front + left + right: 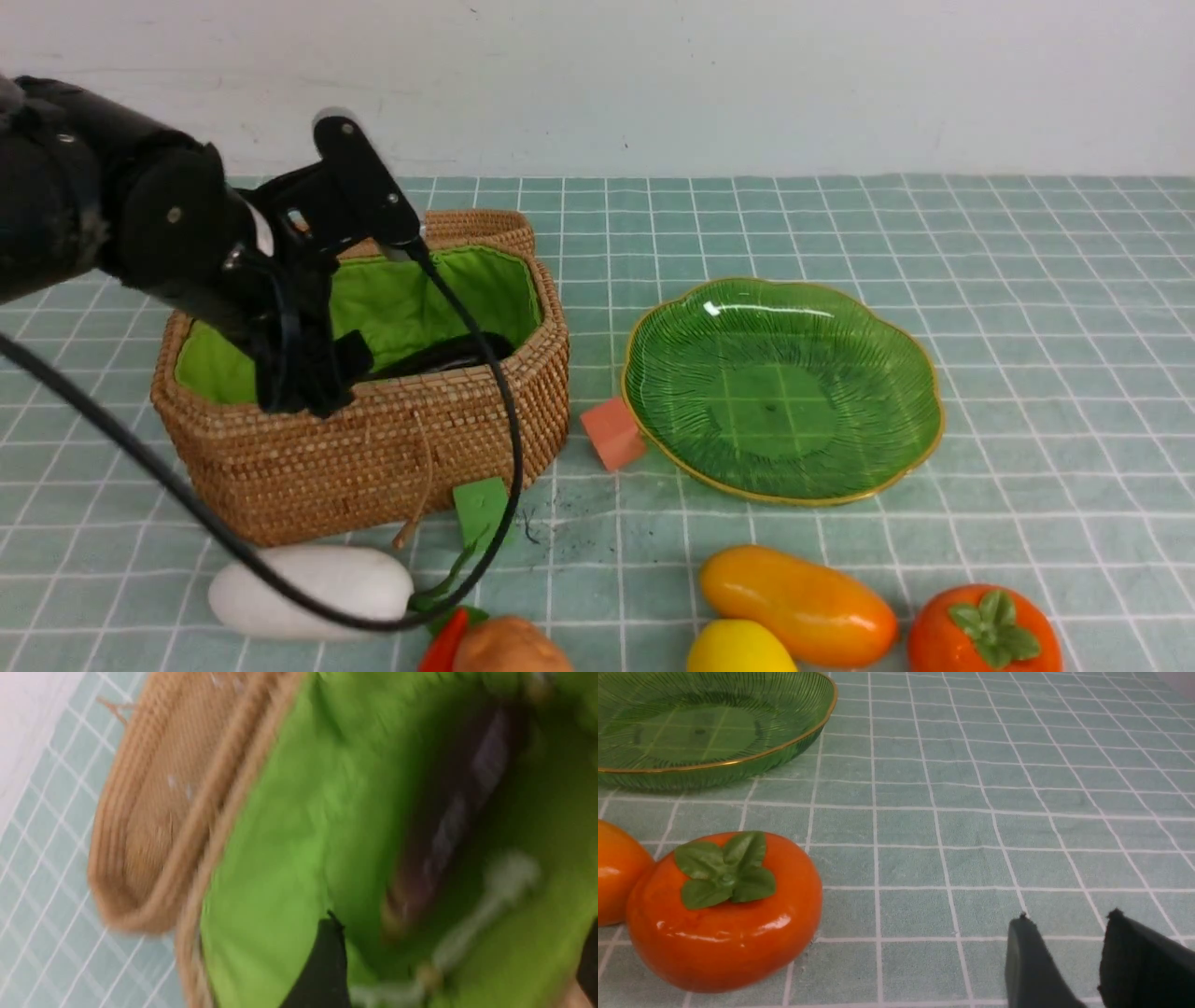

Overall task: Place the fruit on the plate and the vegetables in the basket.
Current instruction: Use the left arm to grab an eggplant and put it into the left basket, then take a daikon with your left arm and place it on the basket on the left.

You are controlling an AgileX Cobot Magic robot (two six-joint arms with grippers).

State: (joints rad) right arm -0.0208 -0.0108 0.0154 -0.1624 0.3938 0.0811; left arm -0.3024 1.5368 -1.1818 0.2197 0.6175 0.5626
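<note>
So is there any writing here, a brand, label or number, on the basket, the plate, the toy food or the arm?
None can be read in any view.
The basket, plate, persimmon, radish and left arm show no print.
The left wrist view is too blurred to tell.

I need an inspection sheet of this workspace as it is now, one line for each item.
Surface: teal checked cloth, dark smudges before the basket.
Job's things: basket open, dark item inside; plate bare; mango, lemon, persimmon, radish, carrot, potato on the cloth.
Clutter: salmon cube, green cube.
Grippers: left gripper open above the basket; right gripper open, low over the cloth, holding nothing.
Cables: black cable hangs from the left arm across basket front and radish.
Surroundings: white wall; nothing else seen.
</note>
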